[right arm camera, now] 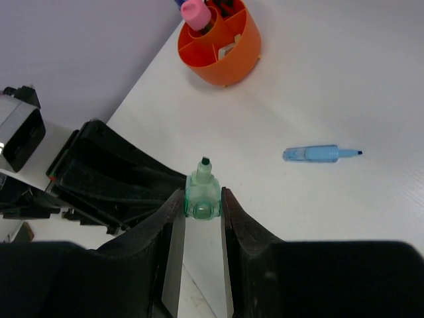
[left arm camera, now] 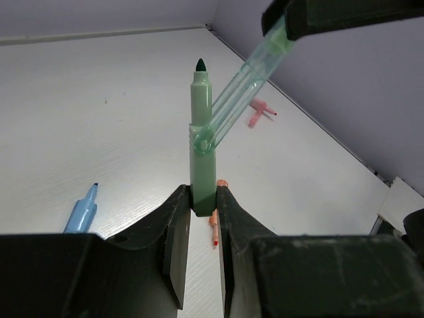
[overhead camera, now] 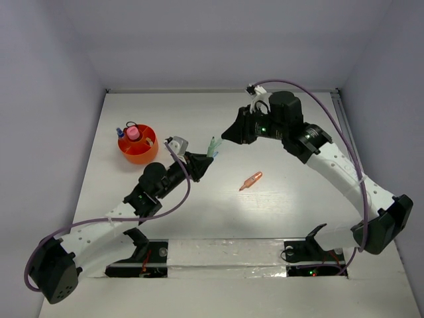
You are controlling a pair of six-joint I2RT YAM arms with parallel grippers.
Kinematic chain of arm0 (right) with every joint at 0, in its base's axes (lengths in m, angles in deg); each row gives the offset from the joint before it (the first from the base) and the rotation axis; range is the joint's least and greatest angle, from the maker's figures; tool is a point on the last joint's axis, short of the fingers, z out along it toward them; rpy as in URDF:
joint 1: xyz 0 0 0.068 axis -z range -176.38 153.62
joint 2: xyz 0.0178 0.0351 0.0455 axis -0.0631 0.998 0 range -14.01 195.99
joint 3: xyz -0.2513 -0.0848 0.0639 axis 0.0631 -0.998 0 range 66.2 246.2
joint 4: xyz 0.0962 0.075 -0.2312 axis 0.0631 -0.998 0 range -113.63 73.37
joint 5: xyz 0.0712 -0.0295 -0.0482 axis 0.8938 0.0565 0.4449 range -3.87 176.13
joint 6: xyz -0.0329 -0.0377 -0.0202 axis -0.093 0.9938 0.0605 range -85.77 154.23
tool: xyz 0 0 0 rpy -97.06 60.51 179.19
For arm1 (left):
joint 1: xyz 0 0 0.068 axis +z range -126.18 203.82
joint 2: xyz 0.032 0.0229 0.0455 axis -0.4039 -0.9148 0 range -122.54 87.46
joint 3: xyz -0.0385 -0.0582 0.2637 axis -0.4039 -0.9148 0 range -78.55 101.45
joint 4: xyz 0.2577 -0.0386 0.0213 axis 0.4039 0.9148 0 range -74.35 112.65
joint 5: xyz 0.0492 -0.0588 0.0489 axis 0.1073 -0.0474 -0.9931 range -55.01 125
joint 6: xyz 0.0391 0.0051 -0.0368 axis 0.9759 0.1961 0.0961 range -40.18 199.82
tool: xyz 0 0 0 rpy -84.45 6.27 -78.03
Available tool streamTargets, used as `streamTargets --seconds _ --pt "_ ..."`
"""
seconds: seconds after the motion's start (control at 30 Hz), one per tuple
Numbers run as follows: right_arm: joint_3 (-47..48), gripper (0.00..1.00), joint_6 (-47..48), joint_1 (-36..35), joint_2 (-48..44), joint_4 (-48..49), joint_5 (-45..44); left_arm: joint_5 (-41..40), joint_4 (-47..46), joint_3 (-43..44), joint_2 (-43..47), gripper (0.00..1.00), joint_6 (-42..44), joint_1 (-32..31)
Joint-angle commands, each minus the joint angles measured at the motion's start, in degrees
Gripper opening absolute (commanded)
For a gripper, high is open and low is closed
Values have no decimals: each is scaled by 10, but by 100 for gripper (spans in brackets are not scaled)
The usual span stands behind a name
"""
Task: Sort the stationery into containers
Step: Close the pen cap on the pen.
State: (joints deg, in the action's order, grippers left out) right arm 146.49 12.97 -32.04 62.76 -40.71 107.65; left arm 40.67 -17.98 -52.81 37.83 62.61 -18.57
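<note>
I read the left gripper [left arm camera: 203,199] as closed on the base of the uncapped green felt marker [left arm camera: 201,132], mid-table. The right gripper [right arm camera: 202,207] clamps a translucent green plastic cap [right arm camera: 201,196], whose end is at the marker's barrel. A slim orange marker [overhead camera: 251,179] lies near on the right and a light blue marker [right arm camera: 318,154] lies apart. The round orange-red divided plastic cup [right arm camera: 232,59] stands far left and holds a pink tube [right arm camera: 194,10].
</note>
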Motion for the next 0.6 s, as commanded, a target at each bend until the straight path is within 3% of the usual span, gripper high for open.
streamTargets --seconds 0.0,0.57 --pt "37 1 15 12 21 71 -44 44 -32 -5 11 0 -15 -5" --pt "65 1 16 12 73 68 17 41 -28 16 12 0 -9 -10"
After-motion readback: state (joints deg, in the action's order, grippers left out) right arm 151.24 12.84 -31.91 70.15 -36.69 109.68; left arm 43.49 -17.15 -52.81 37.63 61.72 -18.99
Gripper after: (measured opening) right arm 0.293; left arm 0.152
